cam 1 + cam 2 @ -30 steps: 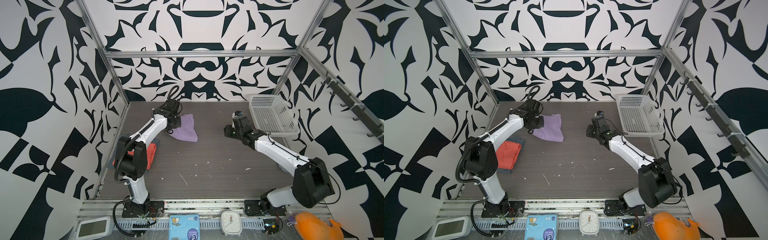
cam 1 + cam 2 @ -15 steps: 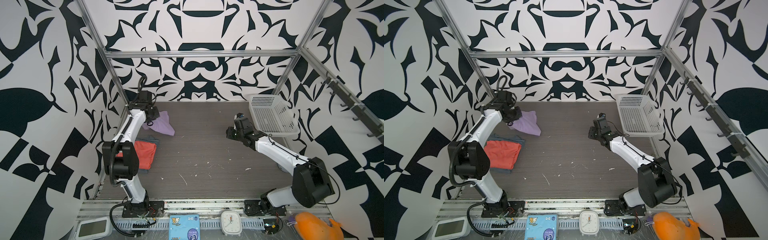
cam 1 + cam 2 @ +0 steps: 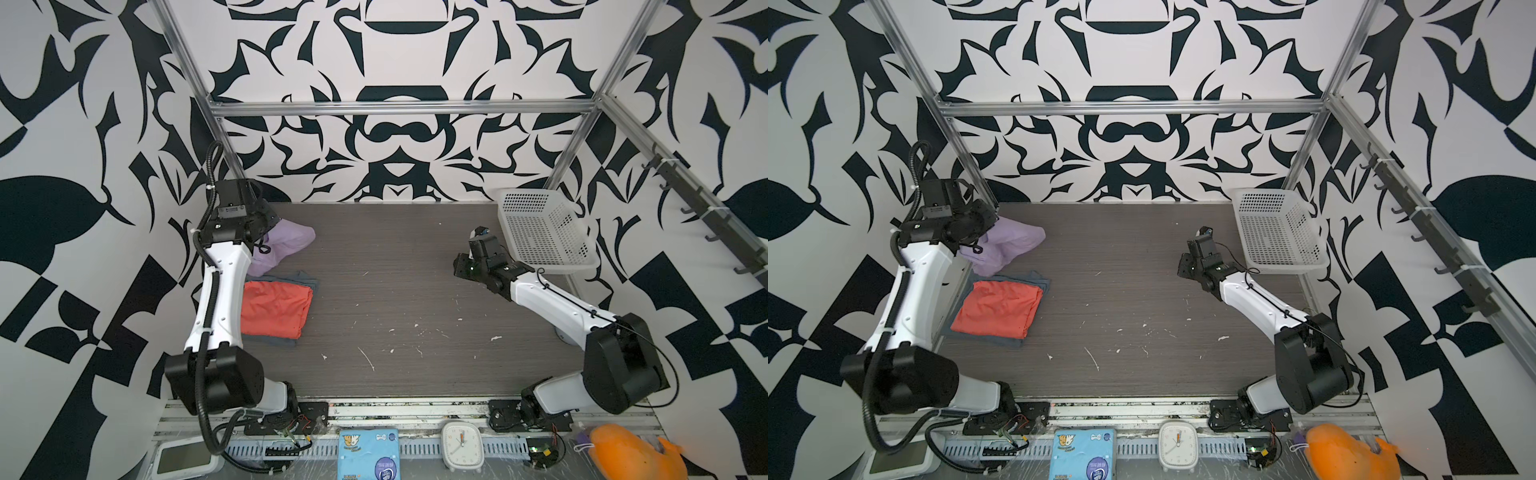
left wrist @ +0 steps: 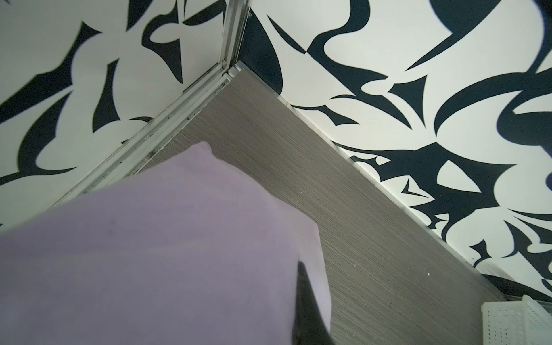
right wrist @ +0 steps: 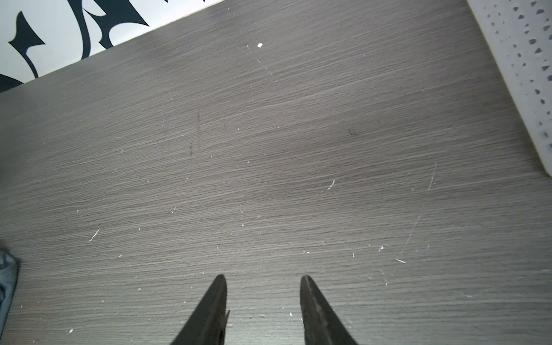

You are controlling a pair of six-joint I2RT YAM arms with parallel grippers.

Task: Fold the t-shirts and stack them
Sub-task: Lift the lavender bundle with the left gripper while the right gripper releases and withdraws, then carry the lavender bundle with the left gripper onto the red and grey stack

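T-shirts, three pieces.

Item 1: lavender t-shirt (image 3: 286, 245), loosely folded. It hangs from the left tool (image 3: 264, 241) at the far left corner of the desk (image 3: 395, 291), just beyond the stack. That tool is clamped on the cloth. In the left wrist view one dark finger (image 4: 304, 298) shows against the cloth.

Item 2: coral-red t-shirt (image 3: 276, 307), folded and lying on item 3.

Item 3: grey-blue t-shirt (image 3: 305, 278), folded, bottom of the stack, with its edges showing around item 2.

Right tool (image 5: 263, 298): jaws parted, empty, over bare desk beside the basket (image 3: 544, 232) and well apart from the shirts.

Hazards, as judged:
- The single pinch may slip, dropping item 1 short of the stack.
- The trailing hem may drag item 2 askew on the way over.
- The limp cloth may land rumpled, its fold lost.
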